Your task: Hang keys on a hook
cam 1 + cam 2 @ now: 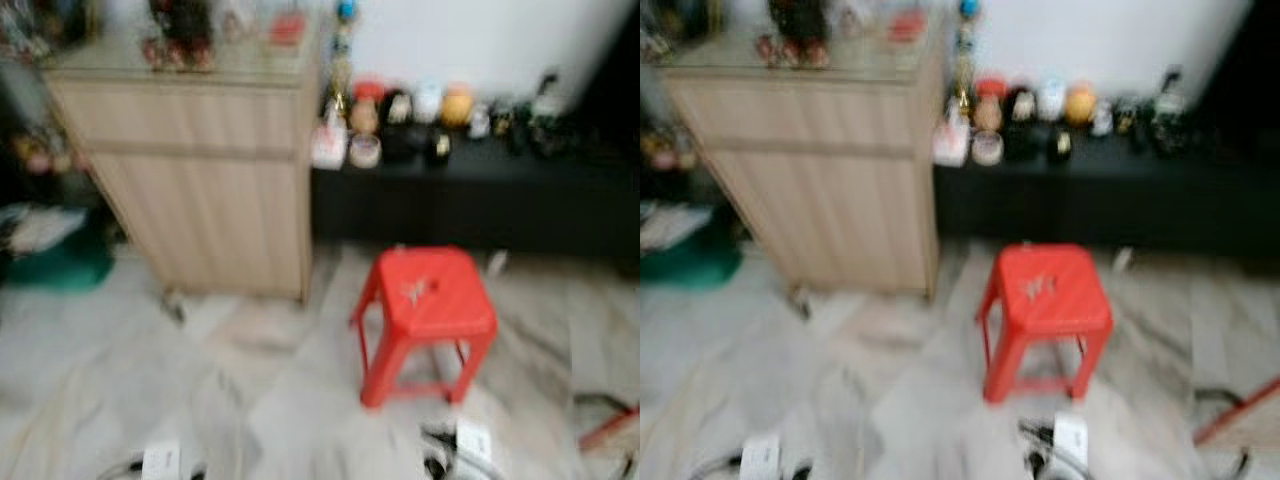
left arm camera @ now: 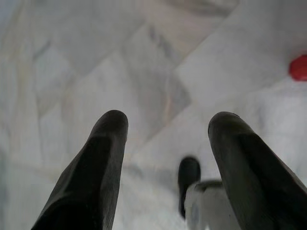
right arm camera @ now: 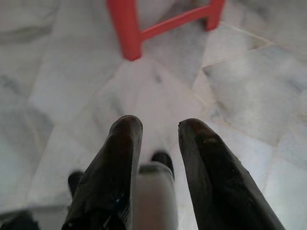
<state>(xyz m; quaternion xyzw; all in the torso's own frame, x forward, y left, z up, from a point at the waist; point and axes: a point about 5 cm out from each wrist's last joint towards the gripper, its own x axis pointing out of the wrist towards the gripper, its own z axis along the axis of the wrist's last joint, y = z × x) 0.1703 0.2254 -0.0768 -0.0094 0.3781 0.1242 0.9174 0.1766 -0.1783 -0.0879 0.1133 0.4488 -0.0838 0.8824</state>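
The head views are blurring. A red stool [image 1: 425, 310] is standing on the pale marble floor [image 1: 230, 400], and something small and light, perhaps the keys [image 1: 415, 290], is lying on its seat; the blur is too strong to be sure. No hook can be made out. A wooden cabinet [image 1: 195, 170] is standing beyond the stool toward the robot's left, and a low black shelf [image 1: 470, 195] crowded with small ornaments is running along the white wall.

The left gripper [image 2: 168, 125] is hanging over bare floor with its fingers spread wide, holding nothing. The right gripper [image 3: 160, 128] is pointing down at the floor with its fingers parted by a narrow gap, also empty; the stool's legs are standing just ahead of its tips.
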